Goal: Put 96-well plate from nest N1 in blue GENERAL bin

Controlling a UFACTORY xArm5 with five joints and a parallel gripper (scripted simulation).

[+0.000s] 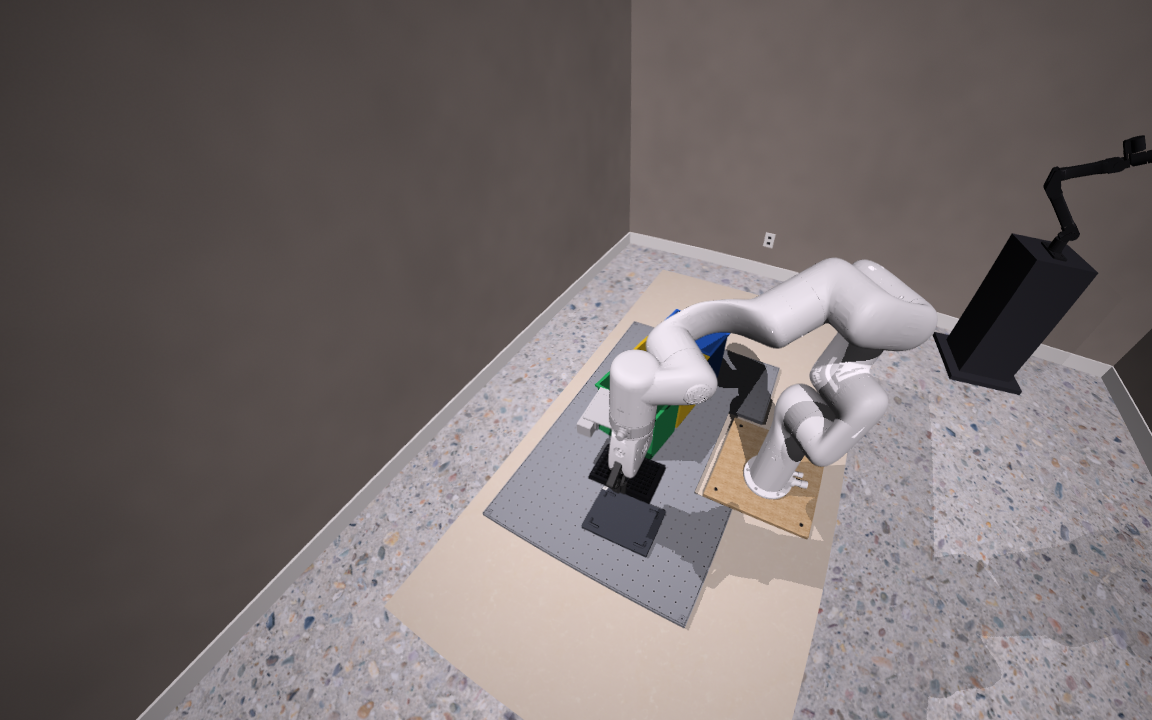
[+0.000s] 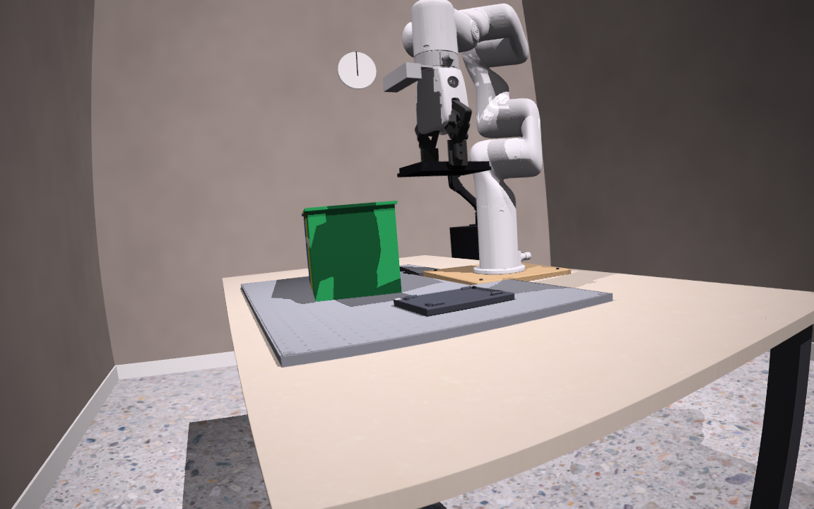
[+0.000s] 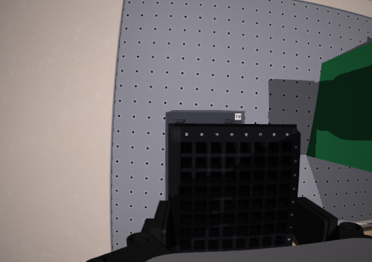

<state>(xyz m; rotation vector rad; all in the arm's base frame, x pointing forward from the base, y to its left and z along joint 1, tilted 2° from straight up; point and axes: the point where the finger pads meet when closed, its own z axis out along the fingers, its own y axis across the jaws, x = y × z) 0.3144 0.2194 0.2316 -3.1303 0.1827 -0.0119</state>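
Note:
My gripper (image 2: 441, 151) is shut on the black 96-well plate (image 2: 443, 168) and holds it level, high above the table. The plate fills the lower middle of the wrist view (image 3: 234, 187), with a finger on each long side, and shows in the top view (image 1: 627, 479). The dark plate nest N1 (image 2: 454, 300) lies empty on the grey perforated board (image 2: 422, 313), below and in front of the plate; its far edge shows past the plate in the wrist view (image 3: 204, 118). The blue bin (image 1: 712, 341) is mostly hidden behind my arm, at the far end of the bin row.
The green bin (image 2: 351, 249) stands upright nearest the nest, its rim below the held plate. A yellow bin (image 1: 684, 413) sits between the green and blue bins, mostly hidden. My arm's base stands on a wooden plate (image 2: 497, 272). A black block (image 1: 753, 402) lies on the board beside the bins.

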